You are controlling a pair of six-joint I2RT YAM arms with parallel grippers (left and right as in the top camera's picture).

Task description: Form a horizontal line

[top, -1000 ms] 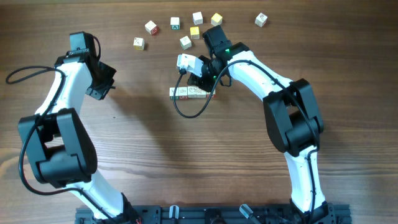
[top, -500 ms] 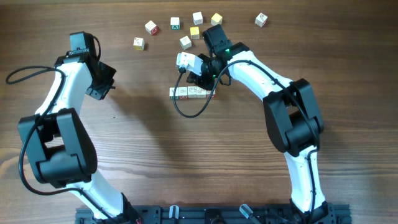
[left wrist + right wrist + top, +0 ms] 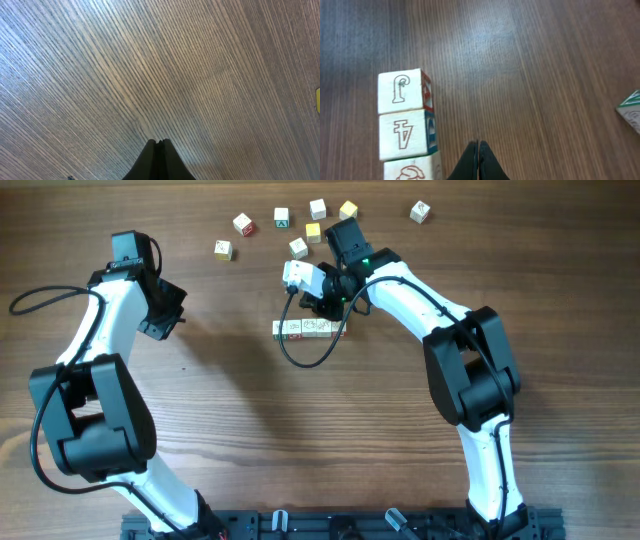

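Observation:
The horizontal line (image 3: 305, 328) is a short row of whitish cubes touching side by side at the table's middle; its right end is in plain view by my right arm. In the right wrist view its cubes (image 3: 403, 117) stand in a column at the left, printed with red figures. My right gripper (image 3: 478, 144) is shut and empty, just beside the row; in the overhead view it (image 3: 322, 308) hangs right behind the row. My left gripper (image 3: 159, 142) is shut and empty over bare wood, far left of the row, also seen in the overhead view (image 3: 170, 317).
Several loose cubes lie along the far edge: one (image 3: 223, 248), one (image 3: 243, 223), one with green print (image 3: 282, 217), a yellow one (image 3: 313, 231), another yellow one (image 3: 348, 210) and one at the far right (image 3: 420, 212). A cube corner (image 3: 632, 109) shows at the right.
My right wrist has shifted very slightly forward above the row. The row and my left arm have not moved.

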